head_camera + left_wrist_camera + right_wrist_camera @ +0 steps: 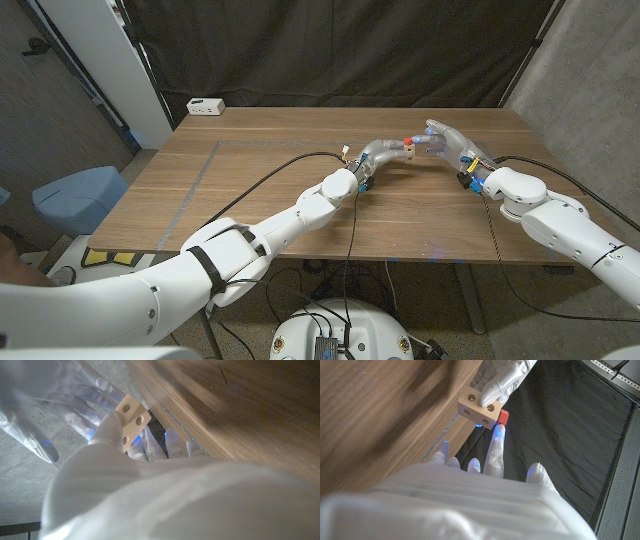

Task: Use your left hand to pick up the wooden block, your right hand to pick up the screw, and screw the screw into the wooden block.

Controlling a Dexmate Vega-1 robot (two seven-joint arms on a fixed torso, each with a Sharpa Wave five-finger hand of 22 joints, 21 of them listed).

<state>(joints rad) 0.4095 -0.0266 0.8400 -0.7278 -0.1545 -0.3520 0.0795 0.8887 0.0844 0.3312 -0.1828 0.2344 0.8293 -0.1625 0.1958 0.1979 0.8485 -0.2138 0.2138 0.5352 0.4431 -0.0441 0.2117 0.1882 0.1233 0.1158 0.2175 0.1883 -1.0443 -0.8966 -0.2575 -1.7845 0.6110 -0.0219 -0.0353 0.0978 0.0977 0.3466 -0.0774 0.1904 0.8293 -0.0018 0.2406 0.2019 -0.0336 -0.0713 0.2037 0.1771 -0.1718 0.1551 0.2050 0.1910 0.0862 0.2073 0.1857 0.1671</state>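
My left hand (pixel 378 155) holds the pale wooden block (pixel 408 151) above the table's far middle. In the left wrist view its fingers (pixel 112 427) grip the block (pixel 131 419), whose round holes show. The screw's red head (pixel 407 141) sits against the block. My right hand (pixel 445 138) is just to the right of it. In the right wrist view one fingertip (pixel 496 442) of that hand touches the red head (pixel 503 416) beside the block (pixel 476 407), while the other fingers stay apart. The right hand (pixel 45 395) looks spread in the left wrist view.
A white box (pixel 205 106) stands at the table's back left corner. A blue bin (pixel 78 195) is on the floor off the left edge. Black cables (pixel 290 163) trail over the wooden table (pixel 260 135) along both arms. A dark curtain hangs behind.
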